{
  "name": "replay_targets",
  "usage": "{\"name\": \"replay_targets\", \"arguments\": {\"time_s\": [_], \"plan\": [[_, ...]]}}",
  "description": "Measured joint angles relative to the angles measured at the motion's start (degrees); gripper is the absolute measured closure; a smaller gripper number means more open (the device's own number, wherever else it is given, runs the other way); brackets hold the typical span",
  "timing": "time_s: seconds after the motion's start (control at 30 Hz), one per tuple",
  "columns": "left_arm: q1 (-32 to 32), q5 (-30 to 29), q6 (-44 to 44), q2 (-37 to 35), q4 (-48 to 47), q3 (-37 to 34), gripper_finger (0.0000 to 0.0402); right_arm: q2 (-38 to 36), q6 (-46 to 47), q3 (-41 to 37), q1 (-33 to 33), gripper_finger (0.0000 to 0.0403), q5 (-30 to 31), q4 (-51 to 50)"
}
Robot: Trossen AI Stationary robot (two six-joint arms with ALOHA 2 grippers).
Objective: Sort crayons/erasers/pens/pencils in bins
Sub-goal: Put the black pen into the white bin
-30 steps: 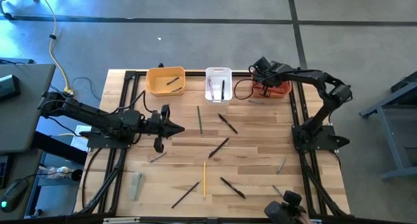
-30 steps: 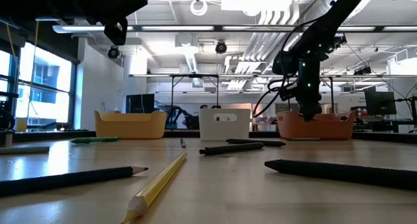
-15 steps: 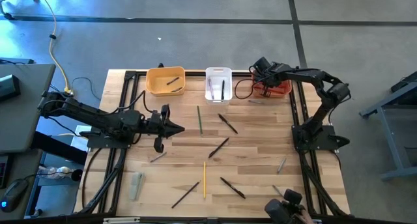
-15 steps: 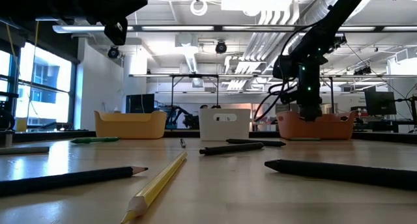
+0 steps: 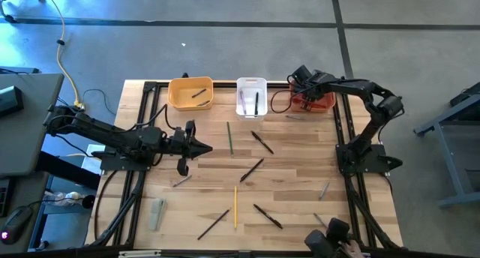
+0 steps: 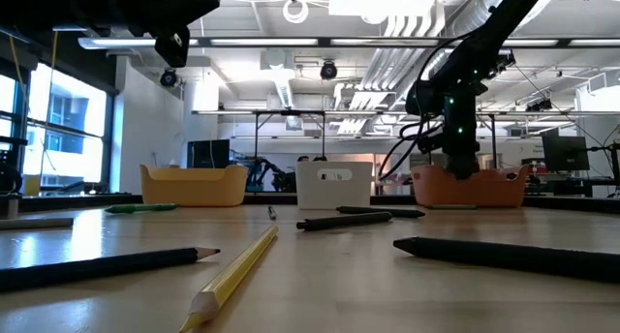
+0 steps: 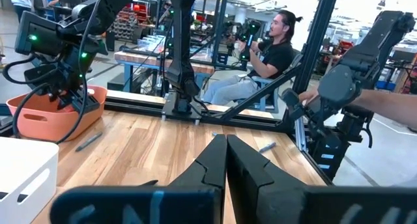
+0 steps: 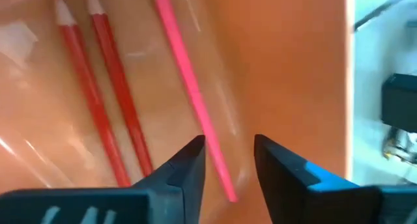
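My right gripper [image 8: 229, 160] hangs open inside the red-orange bin [image 5: 324, 103], tilted down; it also shows in the high view [image 5: 301, 95]. A pink-red pencil [image 8: 190, 97] lies slanting on the bin floor, its near end between my fingertips. Two red pencils [image 8: 98, 94] lie beside it. My left gripper [image 5: 207, 147] hovers shut and level over the table's left middle. Black pens [image 5: 262, 142], a green pen [image 5: 229, 137] and a yellow pencil [image 5: 235, 206] lie flat on the table.
The yellow-orange bin [image 5: 190, 100] and the white bin [image 5: 252, 84] stand along the far edge, each with sticks inside. A grey eraser [image 5: 157, 213] lies at the near left. Small grey pieces [image 5: 324, 190] lie at the right. A person [image 7: 267, 55] sits beyond the table.
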Motion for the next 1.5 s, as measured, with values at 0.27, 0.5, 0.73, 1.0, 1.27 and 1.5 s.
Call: {"name": "replay_targets", "arguments": {"time_s": [0.27,0.5,0.73,1.0,1.27,1.5], "plan": [[0.0,-0.02,0.02,0.0,0.03,0.0,0.0401,-6.88,0.08,0.0,0.02,0.029,2.41,-3.82],[0.0,-0.07,0.06,0.0,0.02,0.0,0.0401,-18.66,6.78,0.0,0.02,0.036,-10.77,-3.76],[0.0,-0.04,1.82,0.0,0.0,0.0,0.0401,-26.38,14.3,0.0,3.21,0.0395,-27.87,2.48],[0.0,-0.02,3.87,0.0,0.0,0.0,0.0401,-27.79,18.04,-0.76,12.58,0.0402,-28.01,15.05],[0.0,0.02,4.68,0.0,0.0,0.0,0.0401,-27.86,24.21,-21.43,18.7,0.0403,-27.98,53.05],[0.0,0.02,4.59,0.0,-0.02,0.0,0.0401,-27.86,30.08,-32.77,27.28,0.0403,-25.0,65.53]]}}
